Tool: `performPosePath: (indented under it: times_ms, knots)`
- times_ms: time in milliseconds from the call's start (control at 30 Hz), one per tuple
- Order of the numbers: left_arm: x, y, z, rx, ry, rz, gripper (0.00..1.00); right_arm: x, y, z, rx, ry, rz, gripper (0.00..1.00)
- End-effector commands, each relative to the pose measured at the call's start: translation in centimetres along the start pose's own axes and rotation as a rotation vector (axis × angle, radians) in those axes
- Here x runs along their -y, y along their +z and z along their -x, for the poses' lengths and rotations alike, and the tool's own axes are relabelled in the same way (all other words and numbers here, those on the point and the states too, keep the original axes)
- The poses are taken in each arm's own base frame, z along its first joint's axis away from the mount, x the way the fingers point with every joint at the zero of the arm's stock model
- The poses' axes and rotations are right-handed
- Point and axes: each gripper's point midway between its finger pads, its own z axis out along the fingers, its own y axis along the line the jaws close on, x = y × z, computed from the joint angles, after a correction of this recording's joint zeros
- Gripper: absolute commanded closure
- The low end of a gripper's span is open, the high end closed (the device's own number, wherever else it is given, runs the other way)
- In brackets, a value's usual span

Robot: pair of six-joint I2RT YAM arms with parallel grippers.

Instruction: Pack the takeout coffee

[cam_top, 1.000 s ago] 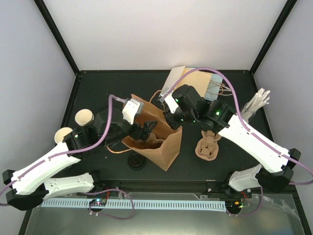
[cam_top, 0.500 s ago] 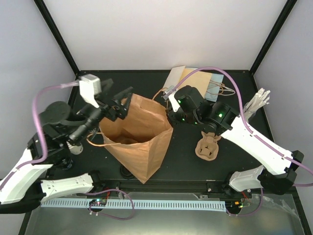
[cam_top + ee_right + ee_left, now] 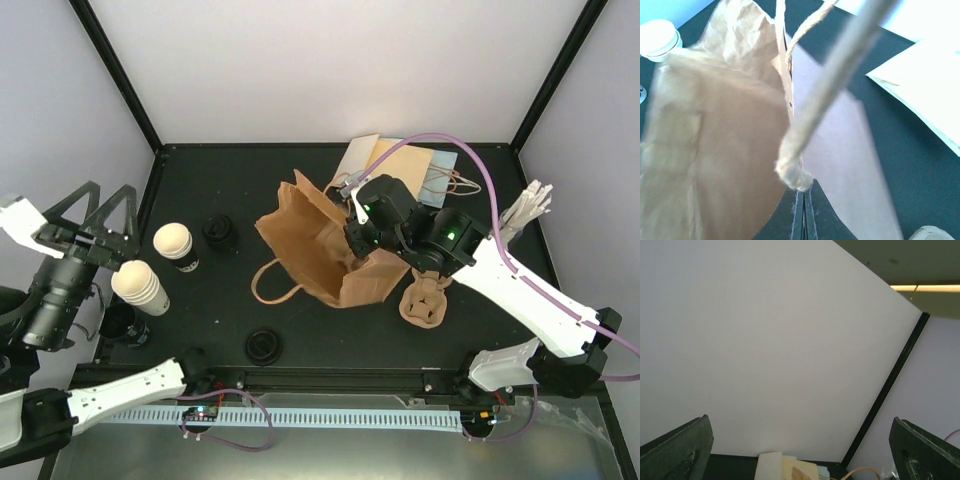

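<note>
Takeout coffee cups point(image 3: 140, 286), two, cream-white, the farther with a black sleeve: both stand on the left side of the black table point(image 3: 230, 180), outside the bag. The nearer cup is just beside the left arm; the farther cup point(image 3: 174, 244) is close behind it, and the two are apart.

Black lid, near point(image 3: 262, 345): lies flat at the table's front edge, apart from everything else.

Left gripper point(image 3: 110, 190): raised at the far left, beside the cups. Its jaws are spread wide and hold nothing. Its wrist view shows mostly the white wall between the two fingertips.

Moulded-pulp cup carrier point(image 3: 422, 300): brown, on the table right of centre, just beside the bag's lower corner.

Brown paper bag point(image 3: 315, 240): at mid-table, crumpled and leaning over. One twine handle point(image 3: 262, 285) trails in a loop onto the table at its near left.

Right gripper point(image 3: 352, 232): at the bag's right-hand rim. Its jaws are pressed together on the paper edge, where the second twine handle's knot sits.

Black lid, far point(image 3: 220, 232): on the table between the farther cup and the bag, touching neither.

Pale sticks point(image 3: 526, 212): a bundle at the right edge of the table.

Flat paper bags point(image 3: 395, 165): stacked at the back of the table, behind the right arm.
</note>
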Motion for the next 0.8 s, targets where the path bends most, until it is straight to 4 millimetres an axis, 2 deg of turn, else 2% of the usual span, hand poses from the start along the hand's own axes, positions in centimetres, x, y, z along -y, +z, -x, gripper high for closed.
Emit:
performPosePath:
  times_ms: [0, 67, 167, 333, 500, 633, 767]
  knots:
    - [-0.1, 0.0, -1.6, -0.001, -0.056, -0.015, 0.01, 1.2, -1.1, 1.7, 0.062, 0.031, -0.060, 0.99]
    - [-0.1, 0.3, -2.8, -0.039, -0.076, -0.012, 0.01, 1.7, -1.3, 1.7, 0.059, 0.048, -0.086, 0.99]
    - [-0.1, 0.8, -5.6, -0.140, -0.106, 0.009, 0.01, 1.8, -1.3, 1.8, 0.061, 0.070, -0.093, 0.99]
    - [0.0, 1.0, -11.9, -0.343, -0.173, 0.037, 0.01, 1.7, -1.0, 2.0, 0.068, 0.094, -0.090, 0.99]
    - [0.0, 0.3, -18.1, -0.532, -0.235, 0.048, 0.01, 1.9, -0.7, 1.8, 0.071, 0.099, -0.107, 0.99]
    - [0.0, -0.7, -21.3, -0.628, -0.307, 0.046, 0.01, 1.6, -0.5, 1.7, 0.076, 0.094, -0.089, 0.99]
    - [0.5, -1.6, -23.6, -0.702, -0.379, 0.022, 0.01, 1.0, -0.3, 1.6, 0.076, 0.090, -0.053, 0.99]
